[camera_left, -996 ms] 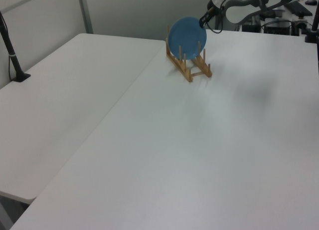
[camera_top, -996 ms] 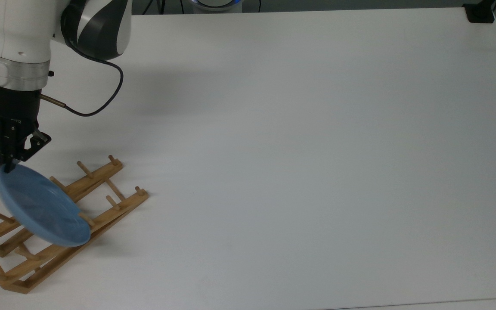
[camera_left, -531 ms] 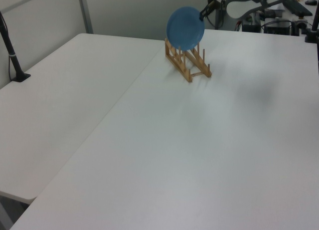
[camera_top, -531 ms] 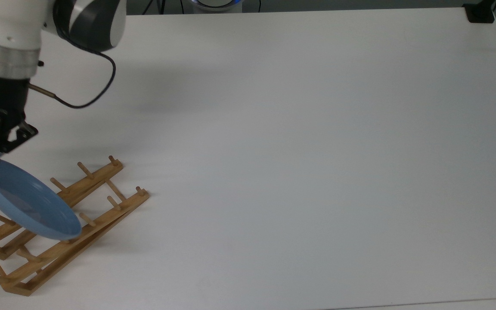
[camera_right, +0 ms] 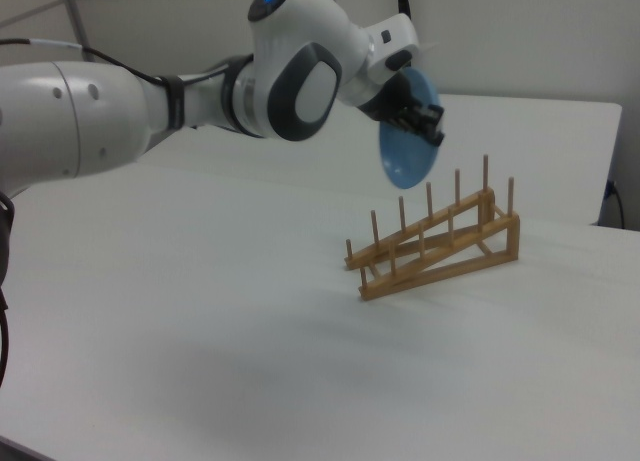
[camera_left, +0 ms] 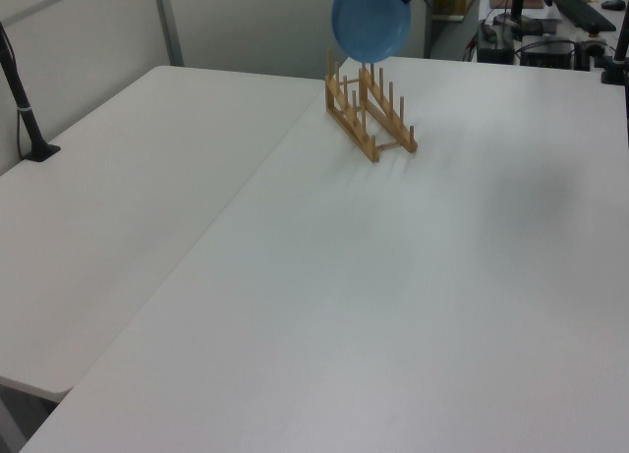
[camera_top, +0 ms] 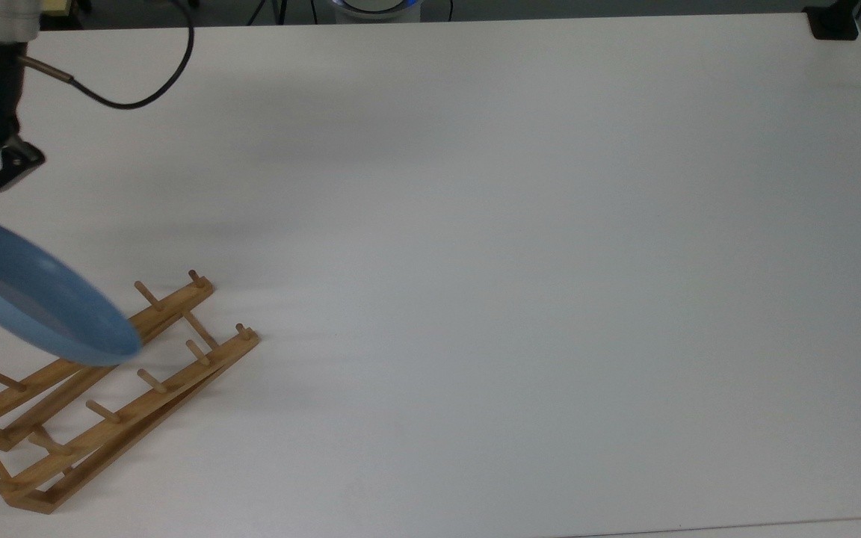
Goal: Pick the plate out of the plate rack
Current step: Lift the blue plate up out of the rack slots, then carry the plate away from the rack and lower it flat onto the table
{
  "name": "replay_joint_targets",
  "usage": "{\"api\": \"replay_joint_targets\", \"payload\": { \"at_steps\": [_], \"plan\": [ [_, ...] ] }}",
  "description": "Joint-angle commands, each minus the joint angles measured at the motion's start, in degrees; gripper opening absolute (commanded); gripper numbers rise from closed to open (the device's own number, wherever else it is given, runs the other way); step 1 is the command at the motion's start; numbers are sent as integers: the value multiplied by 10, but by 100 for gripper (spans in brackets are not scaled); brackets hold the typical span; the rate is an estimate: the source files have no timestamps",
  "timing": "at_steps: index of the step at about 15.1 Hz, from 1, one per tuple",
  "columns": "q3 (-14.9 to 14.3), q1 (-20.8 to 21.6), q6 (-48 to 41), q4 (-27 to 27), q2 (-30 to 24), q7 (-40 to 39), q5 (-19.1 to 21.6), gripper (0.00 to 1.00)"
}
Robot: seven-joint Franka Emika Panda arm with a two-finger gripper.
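My fingers [camera_right: 428, 129] grip the blue plate [camera_top: 34, 297] by its upper rim. The plate, seated between the pegs a second ago, now hangs clear above the wooden rack [camera_right: 440, 243] at the tabletop's [camera_top: 513, 261] 8 o'clock edge, top view; extraction looks complete.

1. Even, bright overhead light falls on the white table [camera_top: 520, 224], without hard glare.
2. Soft, diffuse shadows lie across the tabletop's far-left part in the top view.
3. The plate [camera_top: 38, 299] shows slight motion blur.
4. The plate rack [camera_right: 435, 243] casts a faint shadow.
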Motion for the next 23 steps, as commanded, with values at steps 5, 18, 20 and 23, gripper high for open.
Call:
{"api": "replay_joint_targets", "payload": {
  "at_steps": [5, 18, 20, 23],
  "plan": [
    [56, 12, -255, -21, -24, -34, 55, 0],
    [62, 161, -562, -95, 18, -286, 51, 0],
    [62, 173, -561, -95, 37, -289, 51, 0],
    [63, 185, -540, -94, 75, -312, 51, 2]
  ]
}}
